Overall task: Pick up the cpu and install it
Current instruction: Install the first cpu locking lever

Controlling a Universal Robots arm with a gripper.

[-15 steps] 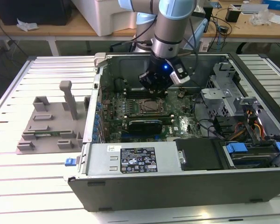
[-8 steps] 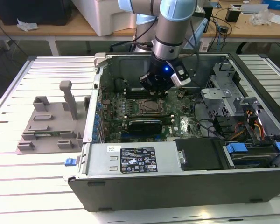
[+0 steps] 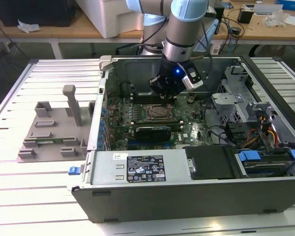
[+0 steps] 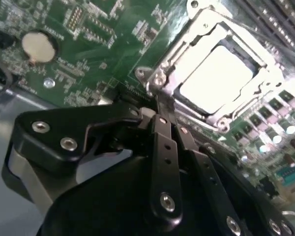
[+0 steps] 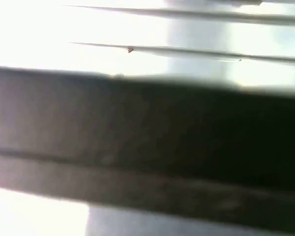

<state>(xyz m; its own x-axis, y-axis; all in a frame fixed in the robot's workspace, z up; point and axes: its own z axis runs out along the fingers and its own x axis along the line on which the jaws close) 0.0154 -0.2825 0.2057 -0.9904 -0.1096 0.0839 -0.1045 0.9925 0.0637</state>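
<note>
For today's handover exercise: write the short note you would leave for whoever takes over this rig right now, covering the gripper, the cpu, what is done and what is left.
Gripper: fingers closed together, holding nothing, hovering over the motherboard inside the open computer case.
Cpu: lying flat in the socket frame, silver top showing, beside the gripper tip.
Done: cpu appears placed in the socket.
Left: whether the socket's latch is closed cannot be told; check that.

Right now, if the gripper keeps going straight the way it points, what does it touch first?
Probably the socket frame on the motherboard, near its corner. The gripper points at that edge, with the cpu already seated just past it; depth is uncertain.
</note>
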